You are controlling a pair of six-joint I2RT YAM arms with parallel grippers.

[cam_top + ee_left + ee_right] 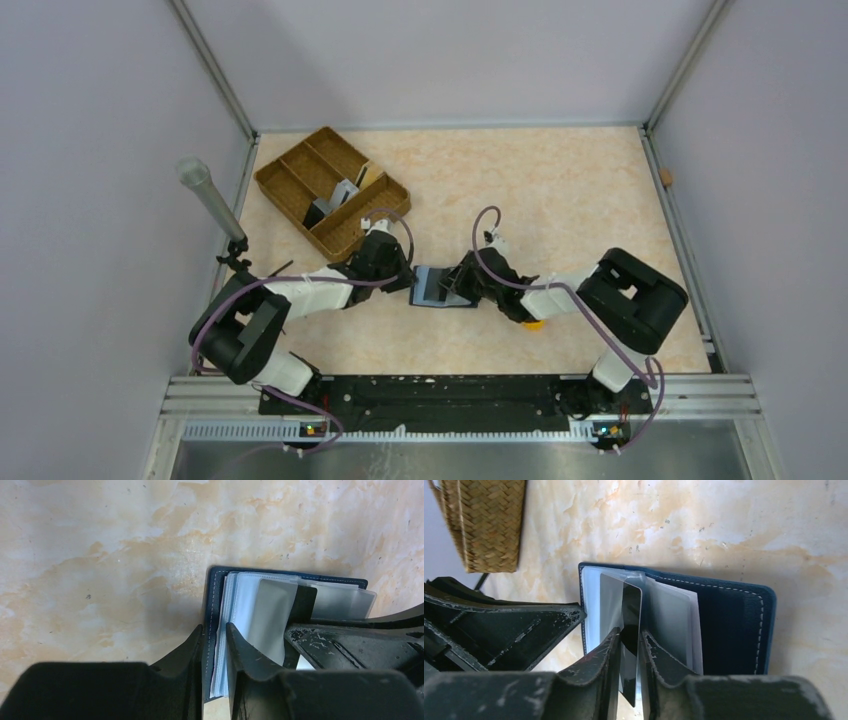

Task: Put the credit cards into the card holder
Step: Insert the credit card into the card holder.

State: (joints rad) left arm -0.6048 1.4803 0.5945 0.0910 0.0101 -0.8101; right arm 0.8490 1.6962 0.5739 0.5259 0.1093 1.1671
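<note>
Card holder [442, 287] lying open mid-table, between both arms. Left gripper [214, 645] slightly open over its navy cover edge. Right gripper [629, 652] barely parted around an upright dark credit card [630, 625], set among the holder's clear sleeves.

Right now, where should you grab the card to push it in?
Pinch the card across its flat faces at the free end, coming from the side opposite the card holder's sleeves. It stands on edge, far end already inside, as the right gripper shows.
</note>
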